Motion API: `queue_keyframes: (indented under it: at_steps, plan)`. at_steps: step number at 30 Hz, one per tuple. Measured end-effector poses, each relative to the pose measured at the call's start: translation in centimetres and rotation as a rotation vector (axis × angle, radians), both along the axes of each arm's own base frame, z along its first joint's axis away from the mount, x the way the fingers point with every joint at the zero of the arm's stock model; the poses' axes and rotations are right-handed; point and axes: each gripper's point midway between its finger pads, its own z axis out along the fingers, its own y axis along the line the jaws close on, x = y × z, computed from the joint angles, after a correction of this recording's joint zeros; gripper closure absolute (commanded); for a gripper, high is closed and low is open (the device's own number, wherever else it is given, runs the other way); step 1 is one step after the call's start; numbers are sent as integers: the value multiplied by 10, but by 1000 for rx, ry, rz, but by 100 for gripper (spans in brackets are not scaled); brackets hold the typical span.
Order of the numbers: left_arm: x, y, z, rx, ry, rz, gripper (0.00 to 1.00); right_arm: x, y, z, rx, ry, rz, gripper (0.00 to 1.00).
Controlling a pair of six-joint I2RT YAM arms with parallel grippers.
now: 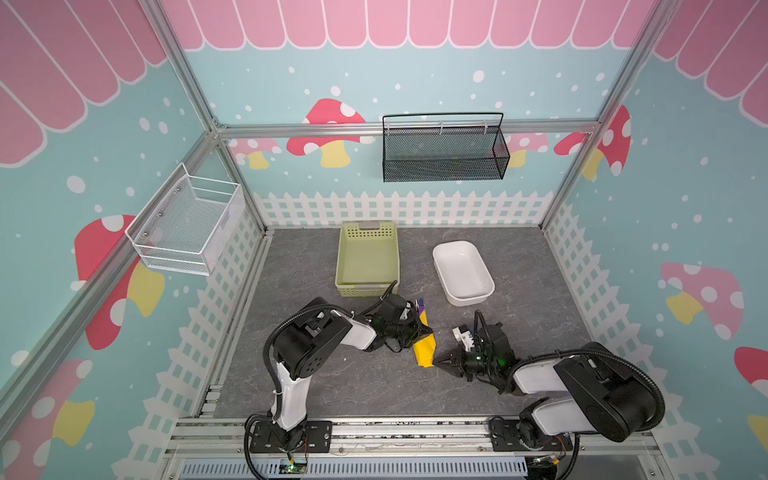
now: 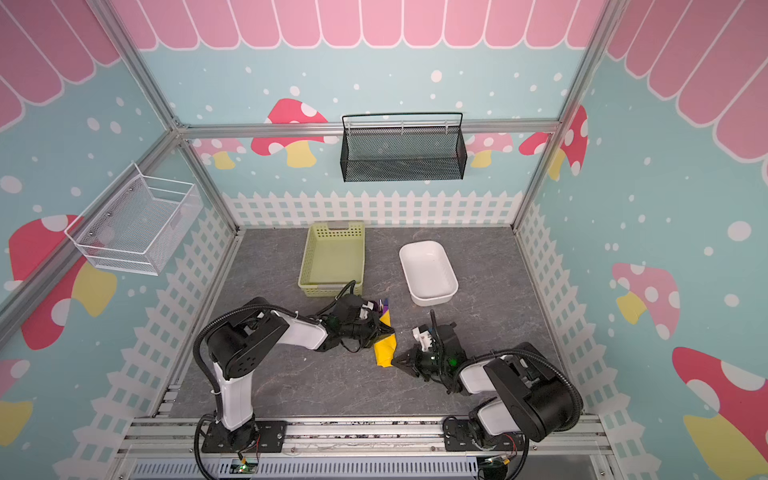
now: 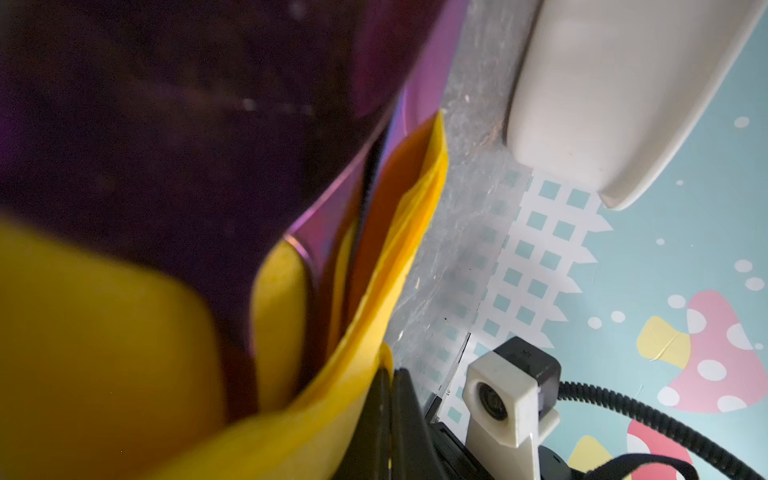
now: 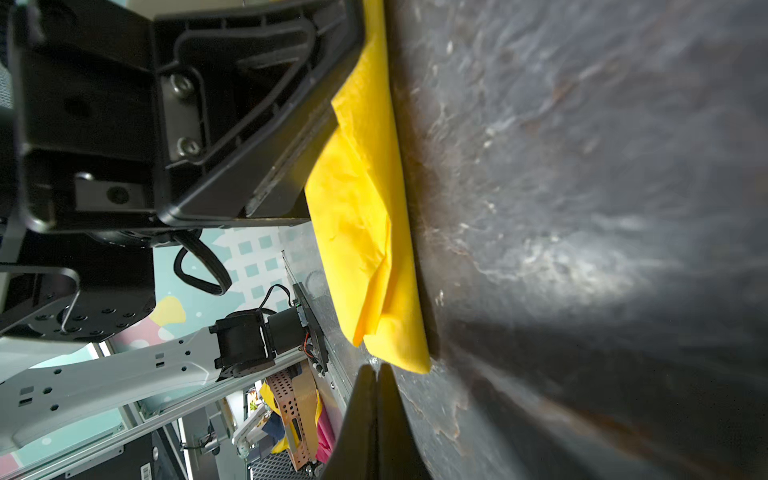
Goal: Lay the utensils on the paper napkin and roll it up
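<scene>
Paper napkin (image 1: 424, 351), bright yellow, lies on the grey table (image 1: 332, 374) between the two arms, already wrapped into a long narrow bundle just in front of a green basket (image 1: 368, 289) and near a white tub (image 1: 463, 297). Purple ends of the utensils (image 1: 421, 306) stick out of the bundle's far end; the close left wrist view shows shiny purple cutlery inside the yellow folds. The left gripper (image 1: 420, 329) bears on the middle of the bundle from the left with its jaws together, and a layer of napkin seems to be pinched between them. The right gripper (image 1: 440, 363) lies low on the table with its jaws nearly closed, its tip just beside the bundle's near end. By the look of it the utensils are placed and most of the rolling is done. A loose outer flap shows in the right wrist view, so tightening the last turn and letting go appear to be left.
</scene>
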Motion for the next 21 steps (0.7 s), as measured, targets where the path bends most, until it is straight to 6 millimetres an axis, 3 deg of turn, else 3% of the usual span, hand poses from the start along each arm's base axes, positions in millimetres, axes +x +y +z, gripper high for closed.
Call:
queue_keyframes:
  at_steps: [10,21]
  plan:
    - [2,-2,2,-17,-4,7,100,8,10,1,31,7,26,96]
    - [3,-3,2,-22,-3,11,100,4,13,-5,31,27,46,96]
